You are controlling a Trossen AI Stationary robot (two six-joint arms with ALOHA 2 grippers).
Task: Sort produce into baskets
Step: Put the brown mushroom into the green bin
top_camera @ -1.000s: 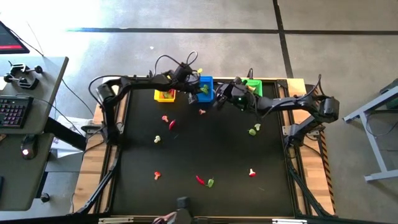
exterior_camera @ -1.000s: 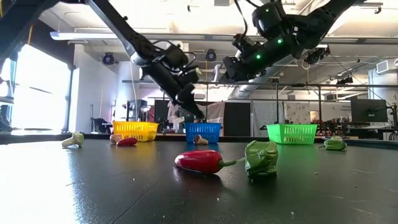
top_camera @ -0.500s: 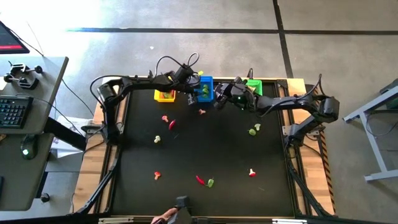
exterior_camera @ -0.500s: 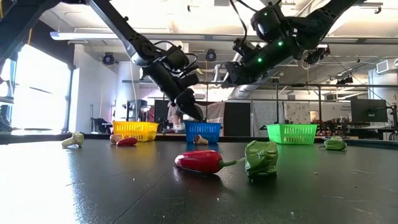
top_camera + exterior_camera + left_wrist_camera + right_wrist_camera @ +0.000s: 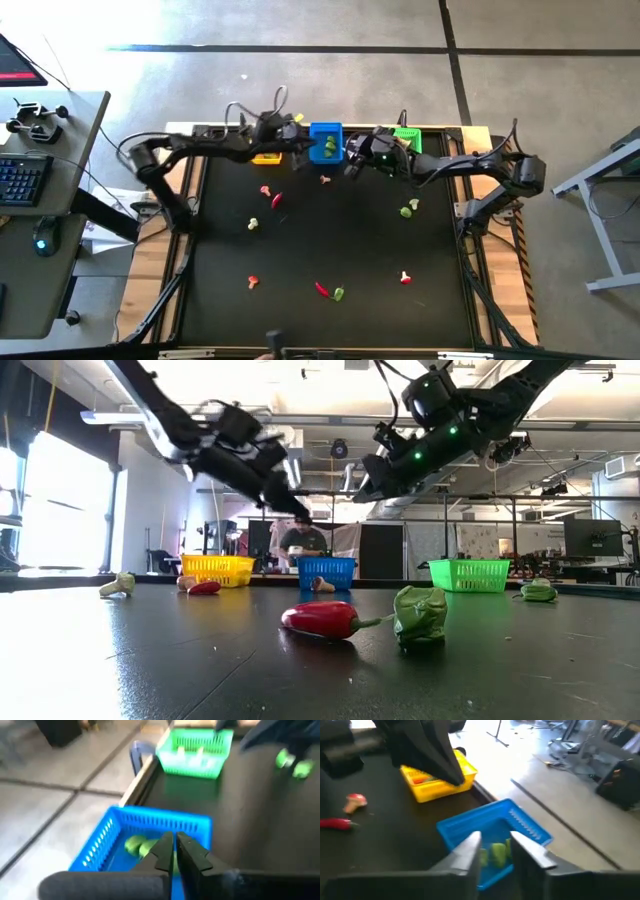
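Three baskets stand along the far edge: yellow (image 5: 265, 155), blue (image 5: 325, 143) and bright green (image 5: 407, 138). Green pieces (image 5: 136, 845) lie in the blue basket. My left gripper (image 5: 175, 851) is shut and empty, raised between the yellow and blue baskets (image 5: 297, 151). My right gripper (image 5: 496, 845) is open and hovers high over the blue basket's right near side (image 5: 350, 163). The green pieces (image 5: 496, 854) show between its fingers, down in the basket. Loose produce lies on the table: red chillies (image 5: 276, 199), mushroom pieces (image 5: 265, 189) and green pieces (image 5: 408, 209).
A red chilli (image 5: 320, 618) and a green piece (image 5: 420, 615) lie near the front edge. More mushroom pieces (image 5: 252, 282) (image 5: 405, 277) and a pale piece (image 5: 252, 224) are scattered across the dark table. A person (image 5: 300, 540) is behind the far edge.
My left gripper has risen from just above the blue basket and drawn back toward the table's left edge, with its whole arm swinging left.
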